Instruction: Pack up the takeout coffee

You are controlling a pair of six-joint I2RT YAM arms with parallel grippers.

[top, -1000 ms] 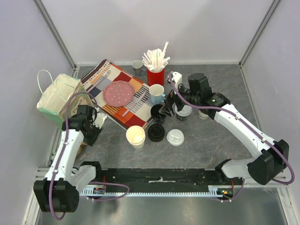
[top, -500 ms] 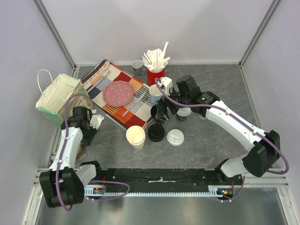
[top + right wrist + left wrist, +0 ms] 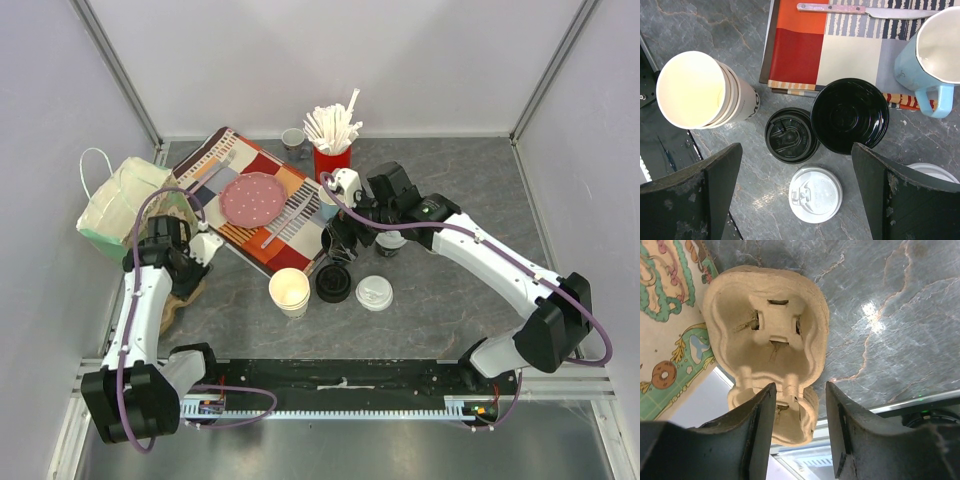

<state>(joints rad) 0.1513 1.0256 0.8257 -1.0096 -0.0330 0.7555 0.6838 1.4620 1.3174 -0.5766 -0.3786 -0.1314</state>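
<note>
Now the right gripper point(image 3: 795, 170) has swung toward the glossy black mug point(image 3: 850, 115) and hangs above it, fingers spread wide and empty, likely setting up a pick. The takeout coffee shows as a white-lidded cup beside the right gripper; the round black plastic lid point(image 3: 790, 136) just beside the mug and the round white plastic lid point(image 3: 815, 192) near it are loose. Well apart from the mug, the left gripper point(image 3: 799, 410) has drawn back, open-fingered, over a moulded pulp carrier point(image 3: 767, 335).
</note>
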